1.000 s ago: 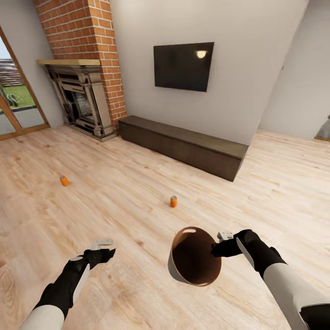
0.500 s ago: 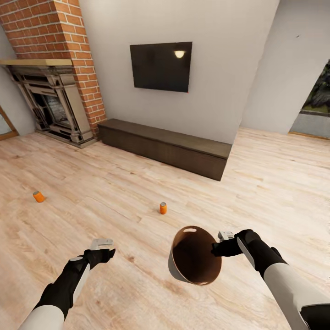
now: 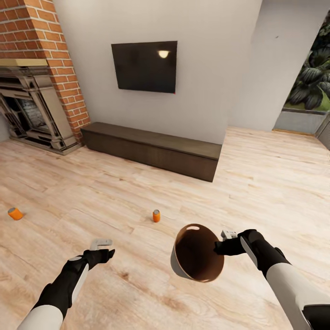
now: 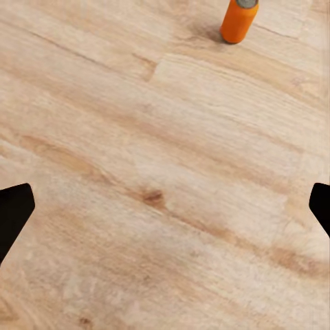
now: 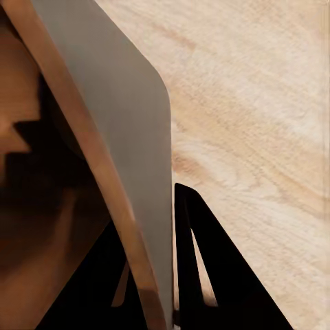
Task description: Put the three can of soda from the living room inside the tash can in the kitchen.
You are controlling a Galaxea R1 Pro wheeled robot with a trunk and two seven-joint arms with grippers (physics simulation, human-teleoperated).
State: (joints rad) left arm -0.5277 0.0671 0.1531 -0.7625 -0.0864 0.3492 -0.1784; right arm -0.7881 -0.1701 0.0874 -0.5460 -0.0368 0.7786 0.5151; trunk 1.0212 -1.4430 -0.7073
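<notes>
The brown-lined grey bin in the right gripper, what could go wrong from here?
1. The right gripper pinches only the rim of the tapered, brown-lined grey bin, which hangs tilted; it might swing or slip while driving.
2. The upright orange soda can stands on the wooden floor just ahead; the bin or base could knock it over.
3. The second orange can lies on its side and may roll.

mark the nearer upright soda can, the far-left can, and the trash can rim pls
nearer soda can [image 3: 156,216], head view: middle of its orange side wall.
far-left soda can [image 3: 15,213], head view: middle of its orange body, lying tilted on the floor.
trash can [image 3: 215,270], head view: brown rim edge, lower right.
</notes>
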